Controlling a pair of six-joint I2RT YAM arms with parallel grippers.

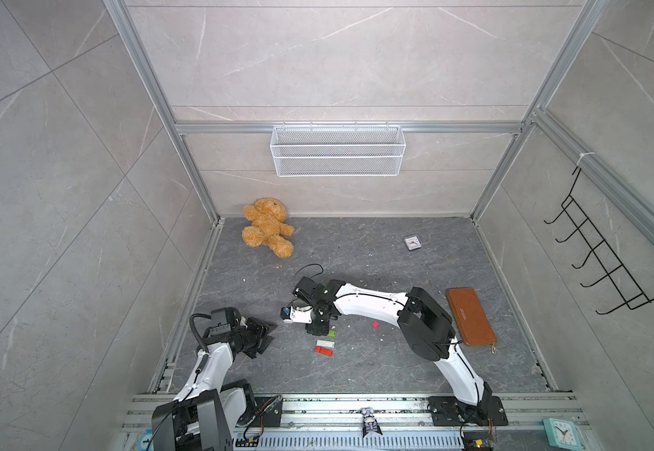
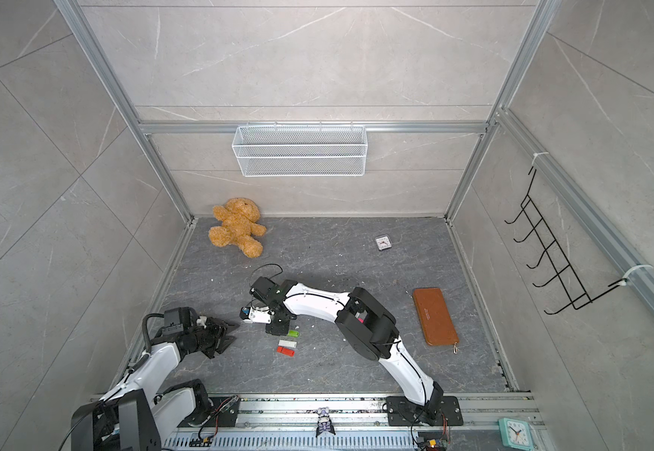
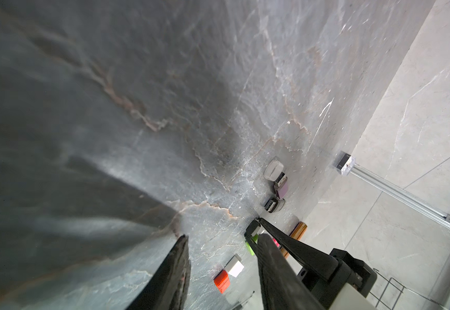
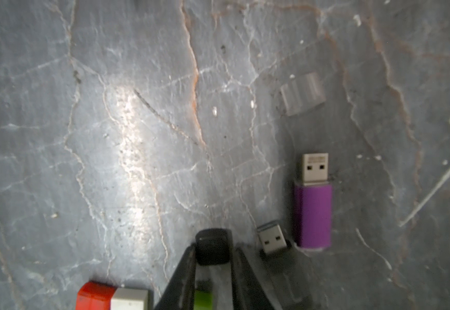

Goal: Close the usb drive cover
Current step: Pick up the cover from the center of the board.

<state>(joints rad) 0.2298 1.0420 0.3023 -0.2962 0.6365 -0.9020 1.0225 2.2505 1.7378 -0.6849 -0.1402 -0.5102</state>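
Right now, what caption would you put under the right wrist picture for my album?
Jaws pinch a black cap beside two uncapped drives: a little black drive and a purple drive.

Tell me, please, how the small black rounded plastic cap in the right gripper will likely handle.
The small black rounded plastic cap looks rigid and light, so the right gripper probably won't deform it. Its smooth, rounded sides suggest it could twist or slip. Being tiny, it might skitter if dropped.

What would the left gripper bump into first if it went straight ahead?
Probably the red drive and white drive, lying ahead between the left gripper's open fingers; depth is unclear, so the table could come first.
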